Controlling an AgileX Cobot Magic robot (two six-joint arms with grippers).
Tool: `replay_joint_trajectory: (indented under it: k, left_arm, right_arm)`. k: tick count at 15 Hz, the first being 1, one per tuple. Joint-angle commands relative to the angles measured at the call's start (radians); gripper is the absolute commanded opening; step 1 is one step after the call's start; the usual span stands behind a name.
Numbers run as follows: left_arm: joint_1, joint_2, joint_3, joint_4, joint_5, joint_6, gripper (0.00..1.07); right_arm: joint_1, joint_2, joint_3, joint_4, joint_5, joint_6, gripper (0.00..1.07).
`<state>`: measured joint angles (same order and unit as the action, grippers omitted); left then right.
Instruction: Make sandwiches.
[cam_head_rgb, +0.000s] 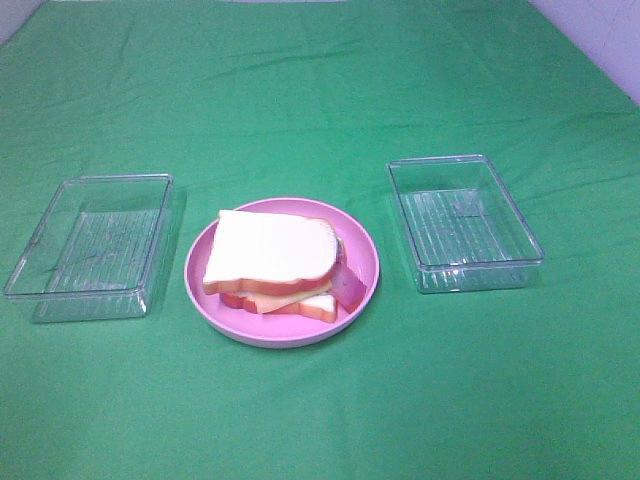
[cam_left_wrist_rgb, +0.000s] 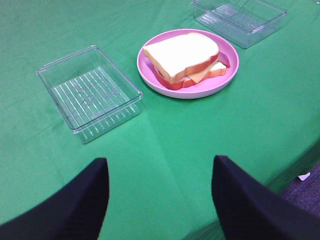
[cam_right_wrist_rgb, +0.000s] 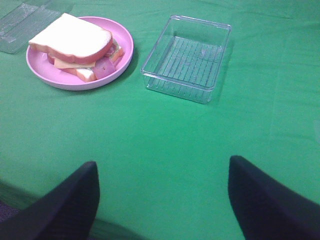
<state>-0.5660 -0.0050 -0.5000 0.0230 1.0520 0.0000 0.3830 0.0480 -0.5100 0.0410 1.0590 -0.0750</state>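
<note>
While both pincers, left (cam_left_wrist_rgb: 159, 197) and right (cam_right_wrist_rgb: 162, 200), hang apart, the sandwich (cam_head_rgb: 272, 262) (stacked on its plate (cam_head_rgb: 282, 272)) looks finished; nudging it would topple layers.

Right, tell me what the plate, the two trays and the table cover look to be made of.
Plate: probably plastic, an even pink with a soft sheen. Left tray and right tray: clear hard plastic, see-through, with ribbed floors and glinting rims. Table cover: green cloth, matte, with creases and folds.
</note>
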Motion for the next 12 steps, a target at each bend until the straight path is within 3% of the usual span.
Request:
replay_joint_trajectory:
  k: [1,3,6,8,10,12]
  left_arm:
    - [-0.002,-0.02,0.002,-0.003,-0.009,0.0,0.59]
    - [0.02,-0.02,0.002,-0.003,-0.009,0.0,0.59]
    - [0.208,-0.02,0.002,-0.003,-0.009,0.0,0.59]
    - [0.382,-0.02,0.002,-0.003,-0.009,0.0,0.59]
    - [0.486,-0.02,0.002,-0.003,-0.009,0.0,0.59]
    - [0.524,-0.02,0.002,-0.003,-0.009,0.0,0.59]
  right_arm:
    - [0.002,-0.009,0.006,-0.002,0.0,-0.013,0.69]
    - [-0.043,-0.01,0.006,-0.001,0.0,-0.012,0.69]
    - [-0.158,-0.011,0.006,-0.001,0.0,-0.009,0.69]
    - [-0.307,-0.011,0.006,-0.001,0.0,-0.009,0.69]
    - [-0.39,-0.011,0.006,-0.001,0.0,-0.009,0.69]
    - [-0.411,-0.024,0.006,0.004,0.0,-0.008,0.69]
